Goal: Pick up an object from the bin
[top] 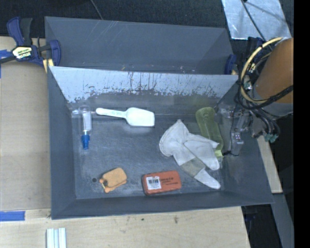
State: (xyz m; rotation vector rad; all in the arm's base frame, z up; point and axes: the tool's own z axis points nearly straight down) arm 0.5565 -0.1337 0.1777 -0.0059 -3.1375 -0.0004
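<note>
A grey metal bin (144, 89) seen from above, with sloping walls and a flat floor. The robot arm (275, 70), wrapped in an orange cover with looping cables, comes in from the right and is cut off by the frame. Its tool (235, 137) is low against the bin's right wall. Whether the tool is open or closed cannot be made out, and nothing can be seen held in it.

Just left of the tool stands a translucent yellow-green plastic piece (207, 122), whose exact shape is hard to read. Below it, a crumpled white cloth (188, 146) spreads across the right half of the floor, its right edge close to the tool, and it hides part of the yellow-green piece.

The other things lie well apart from the tool:
- At the back, a white plastic scoop (132, 117).
- At the left, a clear syringe-like tube with a blue tip (86, 128).
- At the front, a tan, rounded, biscuit-like lump (113, 179).
- Just right of the lump, a flat orange-red rectangular case with a white barcode label (161, 183).
</note>
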